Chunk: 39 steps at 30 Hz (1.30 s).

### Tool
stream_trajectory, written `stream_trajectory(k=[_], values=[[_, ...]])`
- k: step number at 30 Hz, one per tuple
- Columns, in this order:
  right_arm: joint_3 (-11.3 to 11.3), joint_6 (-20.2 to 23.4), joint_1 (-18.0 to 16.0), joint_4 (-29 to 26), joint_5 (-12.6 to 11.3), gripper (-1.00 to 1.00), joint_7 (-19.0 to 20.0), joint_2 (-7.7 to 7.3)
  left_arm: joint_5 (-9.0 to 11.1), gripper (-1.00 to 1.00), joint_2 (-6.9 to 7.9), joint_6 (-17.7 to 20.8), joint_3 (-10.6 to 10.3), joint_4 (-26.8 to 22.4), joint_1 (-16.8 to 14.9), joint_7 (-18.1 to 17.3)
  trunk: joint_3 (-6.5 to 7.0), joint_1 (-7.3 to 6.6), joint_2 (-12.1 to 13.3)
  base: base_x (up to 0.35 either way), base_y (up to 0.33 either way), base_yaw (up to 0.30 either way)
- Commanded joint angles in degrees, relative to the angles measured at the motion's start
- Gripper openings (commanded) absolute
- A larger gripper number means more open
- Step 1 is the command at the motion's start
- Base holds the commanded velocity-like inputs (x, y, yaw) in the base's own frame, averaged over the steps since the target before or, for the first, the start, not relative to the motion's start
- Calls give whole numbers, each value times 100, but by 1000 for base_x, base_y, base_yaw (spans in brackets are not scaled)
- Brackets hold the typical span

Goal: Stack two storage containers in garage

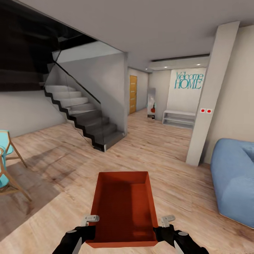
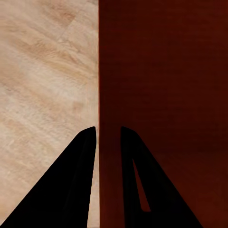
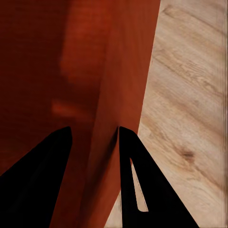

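One orange-red open-topped storage container (image 1: 123, 208) is carried level in front of me, above the light wood plank floor of the living room. My left gripper (image 1: 91, 225) is shut on the container's left wall, one finger inside and one outside, as the left wrist view shows it: left gripper (image 2: 108, 135) on the thin container wall (image 2: 107, 95). On the opposite side my right gripper (image 1: 163, 225) clamps the right wall; the right wrist view has the right gripper (image 3: 95, 135) astride the container wall (image 3: 123, 71). The bin is empty inside.
A blue sofa (image 1: 234, 180) sits at the right. A white pillar (image 1: 208, 102) stands ahead right, a dark staircase (image 1: 84, 120) with a glass rail ahead left. A turquoise chair (image 1: 7, 158) is at the left edge. A corridor with a wooden door (image 1: 133, 94) leads ahead.
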Motion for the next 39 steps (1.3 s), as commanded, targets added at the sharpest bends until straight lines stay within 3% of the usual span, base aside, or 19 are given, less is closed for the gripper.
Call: stream_trajectory(k=[1, 7, 39], values=[[159, 31, 1, -14, -18, -100, 451, 0, -155, -100, 129, 35, 135, -15, -5, 68, -10, 5, -9, 327, 0, -272], [159, 31, 1, -14, -18, -100, 482, -5, -154, -100, 129, 35, 134, -15, -5, 65, -10, 5, -9, 327, 0, -144], [141, 31, 1, -14, -27, -100, 445, -6, -160, -100, 129, 35, 134, -15, -5, 69, -10, 5, -9, 327, 0, -1]])
